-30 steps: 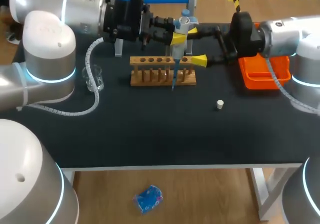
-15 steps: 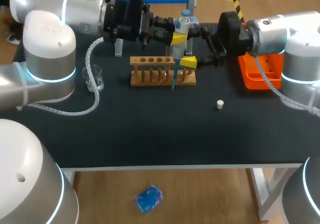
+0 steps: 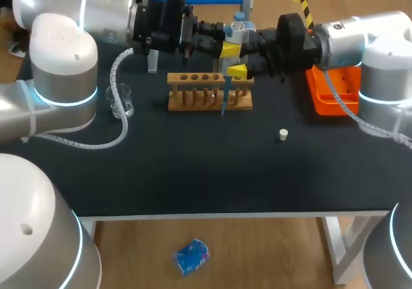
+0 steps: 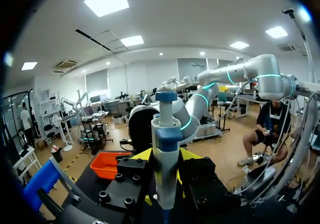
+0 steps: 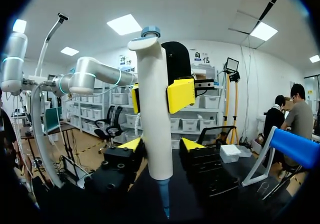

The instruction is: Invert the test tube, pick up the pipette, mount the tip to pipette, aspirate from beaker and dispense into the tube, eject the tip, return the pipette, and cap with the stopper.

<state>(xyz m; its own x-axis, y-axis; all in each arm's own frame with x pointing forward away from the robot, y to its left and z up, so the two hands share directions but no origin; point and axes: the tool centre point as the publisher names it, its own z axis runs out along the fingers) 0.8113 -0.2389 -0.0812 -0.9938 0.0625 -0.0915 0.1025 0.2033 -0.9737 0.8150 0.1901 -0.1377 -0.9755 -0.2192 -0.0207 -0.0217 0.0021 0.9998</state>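
Head view: left gripper (image 3: 228, 48) clamped on white pipette with blue cap (image 3: 237, 28), upright above wooden tube rack (image 3: 209, 91); blue pipette tip (image 3: 223, 105) reaches down across rack. Right gripper (image 3: 240, 56) at same pipette from opposite side. Small white stopper (image 3: 283, 134) alone on table.

Left wrist view: pipette (image 4: 166, 169) pinched between own fingers.

Right wrist view: own yellow fingers (image 5: 192, 145) straddle pipette (image 5: 154, 109), spread, gap showing, not gripping.

Risk: closing off-centre against rigid left clamp could twist pipette, knock tip loose or strike rack.
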